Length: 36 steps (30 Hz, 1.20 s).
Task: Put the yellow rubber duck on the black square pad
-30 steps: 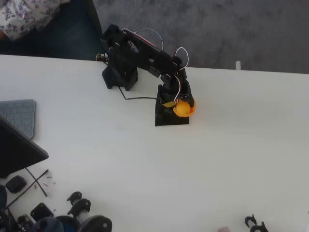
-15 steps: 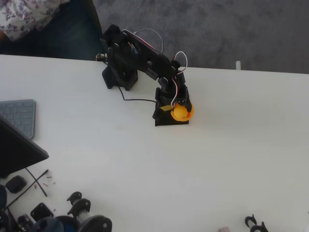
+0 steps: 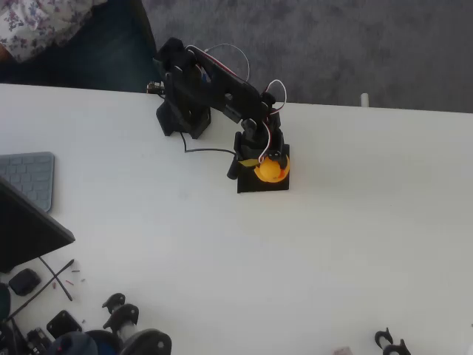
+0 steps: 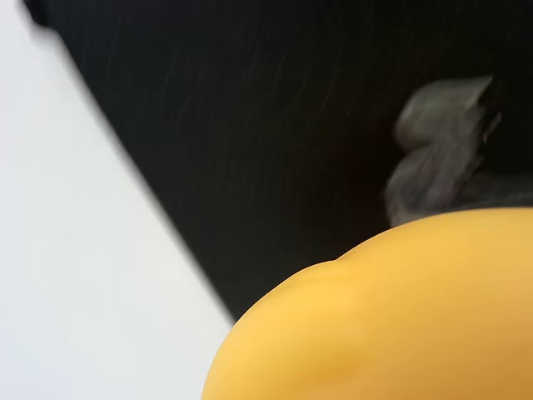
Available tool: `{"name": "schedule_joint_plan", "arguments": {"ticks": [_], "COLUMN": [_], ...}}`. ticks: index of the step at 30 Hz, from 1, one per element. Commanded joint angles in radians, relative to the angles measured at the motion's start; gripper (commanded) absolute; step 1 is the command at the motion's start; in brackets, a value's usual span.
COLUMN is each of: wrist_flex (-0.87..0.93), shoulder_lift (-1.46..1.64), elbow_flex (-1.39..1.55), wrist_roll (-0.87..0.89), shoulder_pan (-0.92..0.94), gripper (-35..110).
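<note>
The yellow rubber duck [image 3: 270, 171] is over the black square pad [image 3: 261, 185], low and near the pad's upper right part in the overhead view. My gripper [image 3: 260, 163] reaches down from the black arm and stays closed on the duck; its fingertips are hidden by the arm and the duck. In the wrist view the duck [image 4: 391, 317] fills the lower right, very close. The pad [image 4: 275, 150] lies behind it with its greyish mark [image 4: 433, 146], all blurred. I cannot tell whether the duck touches the pad.
The arm's base [image 3: 181, 111] stands at the table's far edge with a thin cable running to the gripper. A grey keyboard [image 3: 29, 177] and a dark screen [image 3: 22, 229] sit at the left. Small black parts [image 3: 118, 325] crowd the front left corner.
The gripper and duck have shifted a little left and down, from the pad's right edge further over the pad. A black part of the gripper now sticks out past the pad's left edge.
</note>
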Motion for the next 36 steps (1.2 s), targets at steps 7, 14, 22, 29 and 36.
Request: {"name": "schedule_joint_plan", "arguments": {"ticks": [7, 14, 22, 29, 36], "wrist_flex": [0.020, 0.020, 0.023, 0.031, 0.032], "shoulder_lift": [0.006, 0.005, 0.005, 0.006, 0.006], "elbow_flex": [0.008, 0.032, 0.046, 0.052, 0.051], "wrist_roll": [-0.011, -0.011, -0.002, 0.002, 0.002], "shoulder_pan": [0.002, 0.000, -0.118, -0.141, -0.081], "gripper": [12, 12, 12, 12, 12]}}
